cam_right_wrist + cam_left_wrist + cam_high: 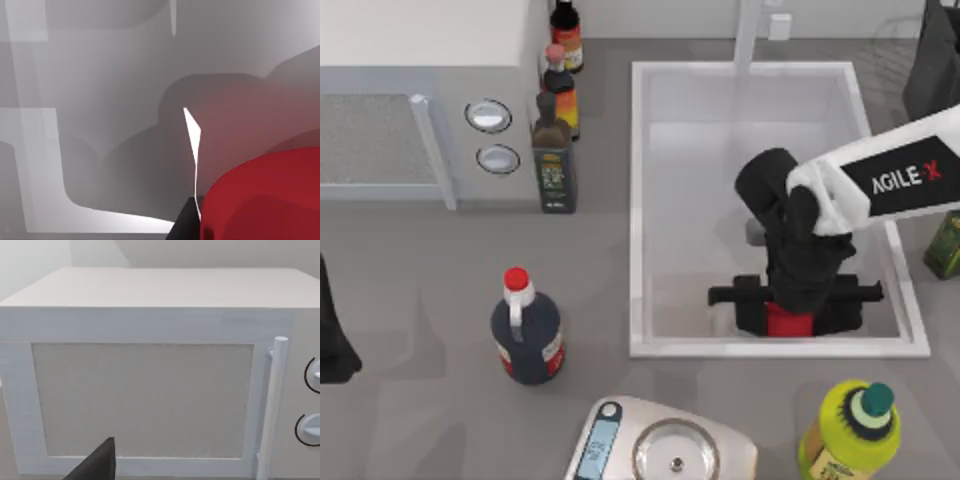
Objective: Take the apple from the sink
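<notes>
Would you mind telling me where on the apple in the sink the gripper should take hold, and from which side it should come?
Grip the apple across its rounded flanks, coming straight down from above. It sits low on the floor of the sink close to the near wall, so a sideways approach looks blocked. The right gripper is already over it this way, its crossbar spread to either side. The left arm is parked at the table's left edge.

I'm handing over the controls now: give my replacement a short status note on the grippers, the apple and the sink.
Right gripper: down inside the sink at its near wall, straddling the apple; whether its fingers have closed is not visible.
Left gripper: parked at the table's left edge, facing the microwave.
Done: reach to the apple.
Left: confirm the grasp, lift the apple out of the sink.
</notes>
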You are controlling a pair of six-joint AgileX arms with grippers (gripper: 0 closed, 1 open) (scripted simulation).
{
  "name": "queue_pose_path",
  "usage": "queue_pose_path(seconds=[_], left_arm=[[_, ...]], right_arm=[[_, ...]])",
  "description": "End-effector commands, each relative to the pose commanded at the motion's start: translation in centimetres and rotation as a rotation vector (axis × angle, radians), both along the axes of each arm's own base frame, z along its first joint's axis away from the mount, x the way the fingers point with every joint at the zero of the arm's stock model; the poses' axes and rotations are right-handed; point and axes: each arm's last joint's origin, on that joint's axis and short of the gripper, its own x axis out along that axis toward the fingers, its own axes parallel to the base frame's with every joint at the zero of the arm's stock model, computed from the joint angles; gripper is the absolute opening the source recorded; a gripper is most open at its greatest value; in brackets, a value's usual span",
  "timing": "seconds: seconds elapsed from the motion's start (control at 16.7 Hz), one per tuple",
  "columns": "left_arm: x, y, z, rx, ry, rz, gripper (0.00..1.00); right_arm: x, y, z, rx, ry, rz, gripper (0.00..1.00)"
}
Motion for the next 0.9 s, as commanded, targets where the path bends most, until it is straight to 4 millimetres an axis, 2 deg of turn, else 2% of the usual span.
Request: queue_pose_path(seconds=[0.18,0.24,0.36,0.48,0.66,0.9], left_arm=[[0.0,0.0,0.0,0.000,0.000,0.000,1.00],[0.0,0.0,0.0,0.000,0.000,0.000,1.00],[0.0,0.0,0.0,0.000,0.000,0.000,1.00],[0.0,0.0,0.0,0.000,0.000,0.000,1.00],[0.0,0.0,0.0,0.000,0.000,0.000,1.00],[0.0,0.0,0.0,0.000,0.000,0.000,1.00]], right_arm=[[0.0,0.0,0.0,0.000,0.000,0.000,0.00],[0.6,0.1,2.5,0.000,-0.047,0.007,0.00],[0.8,0.2,2.9,0.001,-0.049,0.007,0.00],[1.5,0.7,4.3,0.004,-0.055,0.007,0.00],[2.7,1.4,8.4,0.003,-0.054,0.007,0.00],[2.8,1.5,16.4,-0.018,-0.013,0.007,0.00]])
